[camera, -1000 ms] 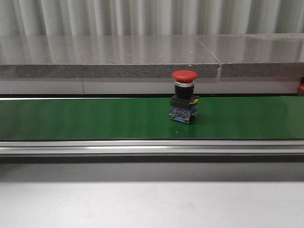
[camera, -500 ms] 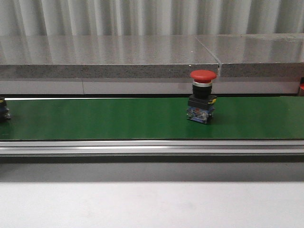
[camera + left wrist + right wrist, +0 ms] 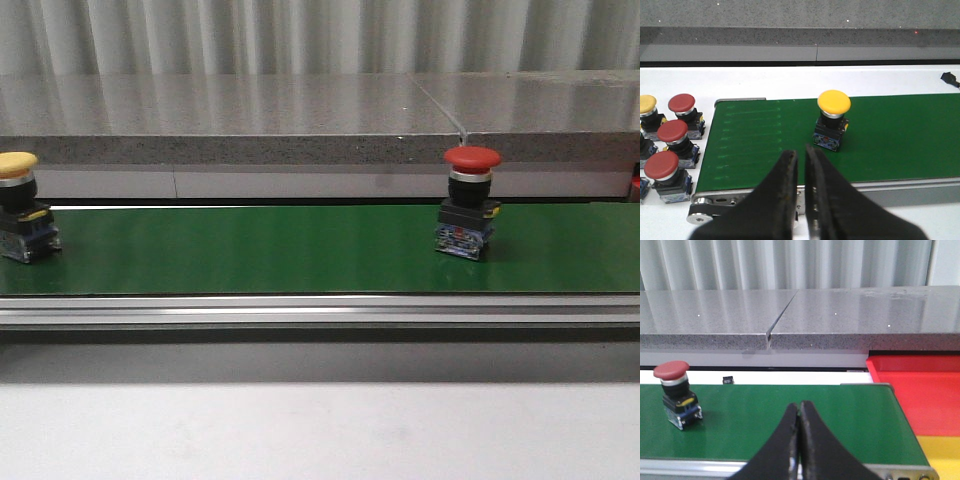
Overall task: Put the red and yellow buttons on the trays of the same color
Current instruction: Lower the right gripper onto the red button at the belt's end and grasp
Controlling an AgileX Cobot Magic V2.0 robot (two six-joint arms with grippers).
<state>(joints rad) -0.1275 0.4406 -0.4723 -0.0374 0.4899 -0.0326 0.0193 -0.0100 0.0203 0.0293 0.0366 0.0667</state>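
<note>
Green conveyor belt (image 3: 250,250): 1 yellow button (image 3: 832,120) beyond left gripper (image 3: 801,161), jaws narrow, empty; 1 red button (image 3: 676,394) beyond right gripper (image 3: 799,412), jaws closed, empty

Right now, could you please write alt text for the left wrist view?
A yellow button stands upright on the green belt, just beyond the nearly shut left gripper. Three red buttons and another yellow one wait off the belt's end.

Matt green belt (image 3: 250,250) in a brushed-metal frame (image 3: 300,312); speckled polished stone ledge (image 3: 230,120) behind; the red button (image 3: 470,215) and yellow button (image 3: 22,205) have smooth plastic caps, chrome collars
</note>
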